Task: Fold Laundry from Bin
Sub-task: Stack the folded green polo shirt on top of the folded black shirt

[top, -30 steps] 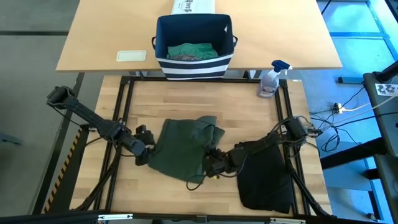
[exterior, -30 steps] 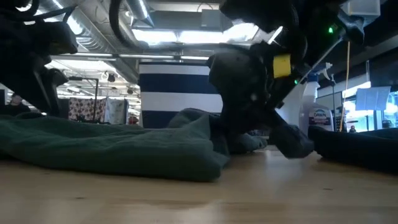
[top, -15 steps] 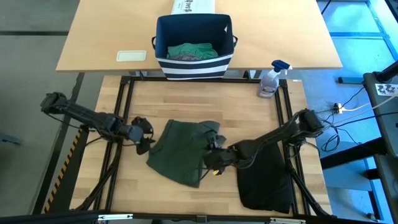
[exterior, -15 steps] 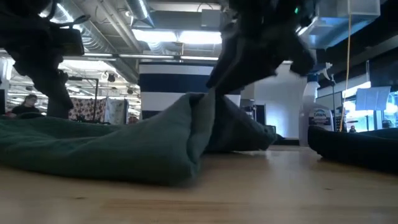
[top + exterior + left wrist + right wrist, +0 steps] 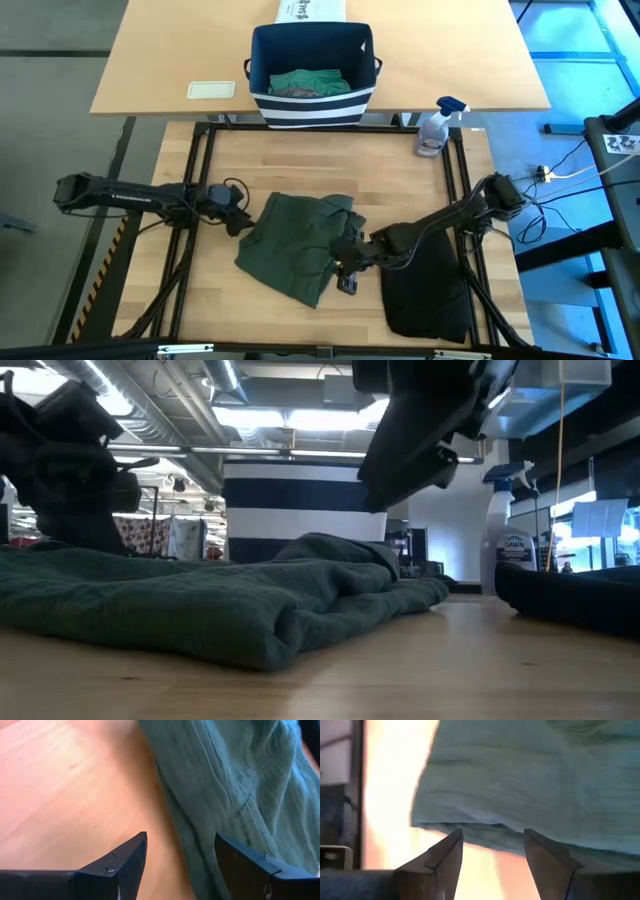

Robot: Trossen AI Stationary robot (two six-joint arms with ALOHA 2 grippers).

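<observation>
A dark green garment [image 5: 295,245] lies crumpled in the middle of the table, and it fills the near ground in the low view [image 5: 200,595]. My left gripper [image 5: 240,215] stands open at its left edge [image 5: 180,820], with the edge running between the fingers. My right gripper [image 5: 345,272] hangs open just above the garment's right side [image 5: 520,780]. To the right lies a black garment [image 5: 425,285], partly under my right arm. The bin [image 5: 312,75] stands on the far table and holds a teal-green garment [image 5: 305,82].
A spray bottle [image 5: 435,125] stands at the table's far right corner. A white card [image 5: 211,90] and a white printed box [image 5: 310,10] sit on the far table by the bin. Black frame rails [image 5: 200,180] run along the table's sides.
My right gripper has let go of the green garment's right part, risen and rolled. The fold it had pulled up into a peak has dropped and now lies low on the table. My left gripper has moved toward the far edge along the garment's left side.
</observation>
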